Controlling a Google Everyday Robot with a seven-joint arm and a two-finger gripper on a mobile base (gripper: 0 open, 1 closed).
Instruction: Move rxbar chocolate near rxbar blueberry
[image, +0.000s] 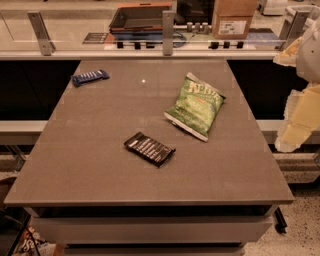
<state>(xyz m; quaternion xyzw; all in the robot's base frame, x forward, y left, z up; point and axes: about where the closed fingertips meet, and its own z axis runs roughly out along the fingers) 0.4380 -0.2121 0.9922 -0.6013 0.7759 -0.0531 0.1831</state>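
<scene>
Two bars (149, 149) (90, 77), one bag (195, 106) (tool (298, 122) right)

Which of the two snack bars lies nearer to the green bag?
The rxbar chocolate, black, mid-table, just front-left of the green bag. The rxbar blueberry, dark blue, lies at the far left corner. The gripper is beyond the right edge of the table.

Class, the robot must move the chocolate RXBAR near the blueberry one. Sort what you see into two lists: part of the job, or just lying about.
Part of the job:
rxbar chocolate, near the front
rxbar blueberry, far left
gripper, at the right edge of view

Just lying about:
green chip bag, right of centre
cardboard box, at the back
</scene>
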